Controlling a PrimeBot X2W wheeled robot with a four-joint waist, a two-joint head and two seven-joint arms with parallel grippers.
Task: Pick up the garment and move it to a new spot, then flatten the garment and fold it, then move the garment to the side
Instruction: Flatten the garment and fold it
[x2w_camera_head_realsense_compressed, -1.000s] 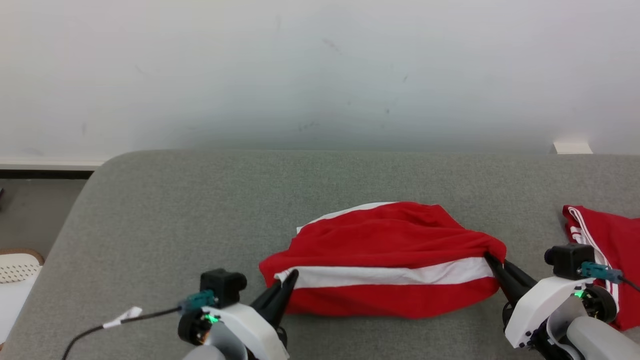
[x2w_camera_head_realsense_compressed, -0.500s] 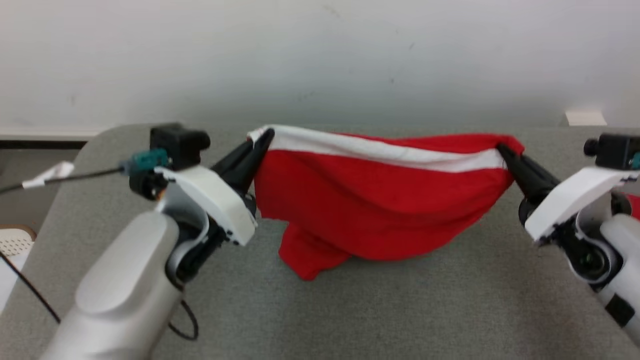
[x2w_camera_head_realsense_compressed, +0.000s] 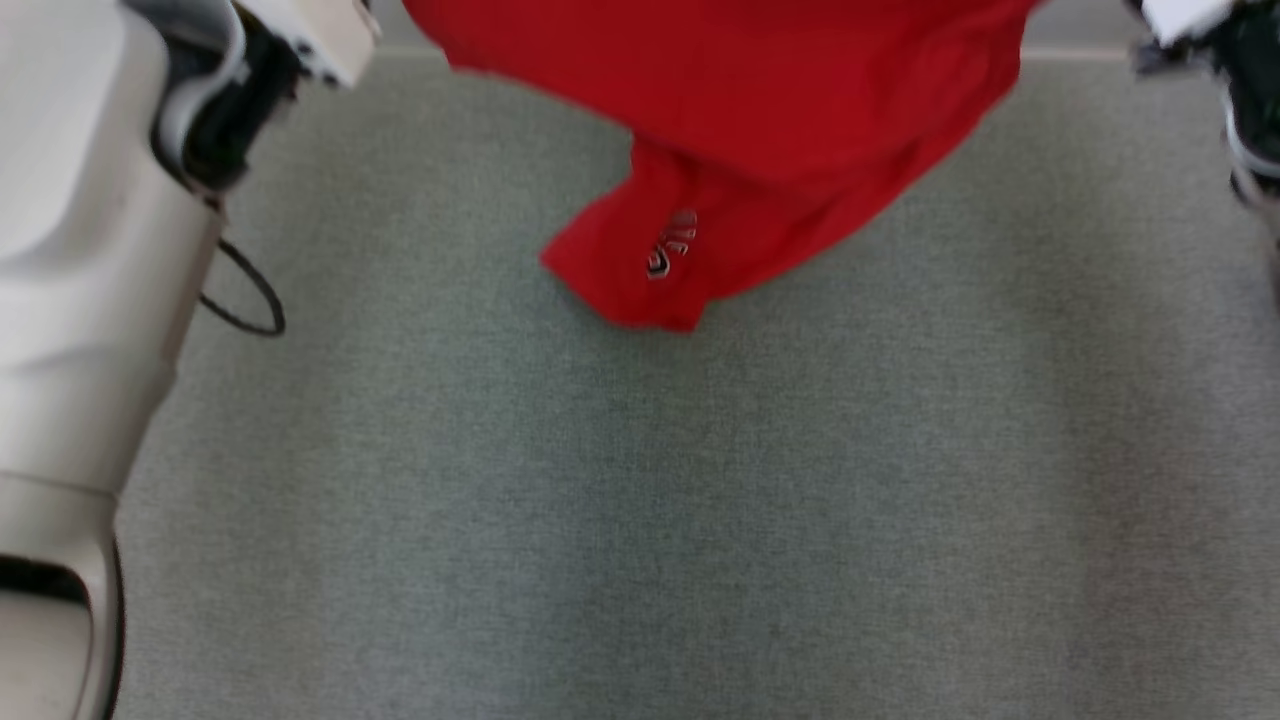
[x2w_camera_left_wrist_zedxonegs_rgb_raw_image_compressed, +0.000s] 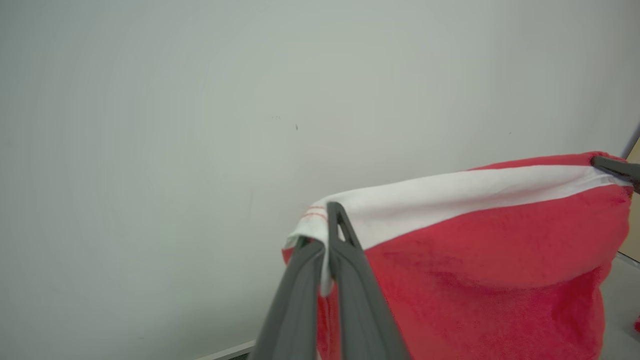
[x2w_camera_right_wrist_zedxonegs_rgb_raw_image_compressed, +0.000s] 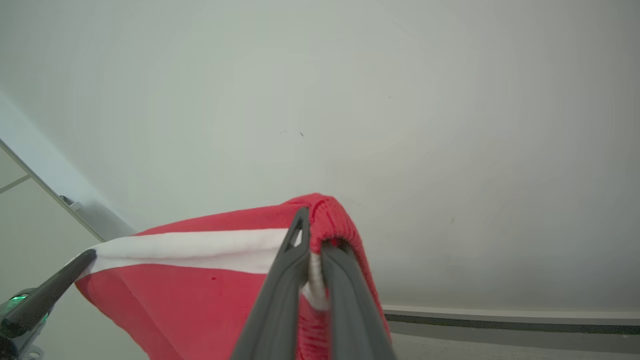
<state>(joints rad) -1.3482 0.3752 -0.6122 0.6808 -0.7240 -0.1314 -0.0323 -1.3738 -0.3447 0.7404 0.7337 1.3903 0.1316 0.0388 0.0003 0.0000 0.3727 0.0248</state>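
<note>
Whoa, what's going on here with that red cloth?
A two-armed robot holds a red garment up by its white band. The left gripper pinches one end, the right gripper the other, both shut on the cloth. The rest hangs loose over the grey table.

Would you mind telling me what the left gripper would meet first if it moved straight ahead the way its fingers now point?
Probably the pale wall: the left gripper, shut on the white band of the red garment, points at it with nothing else between, though depth is unclear.
</note>
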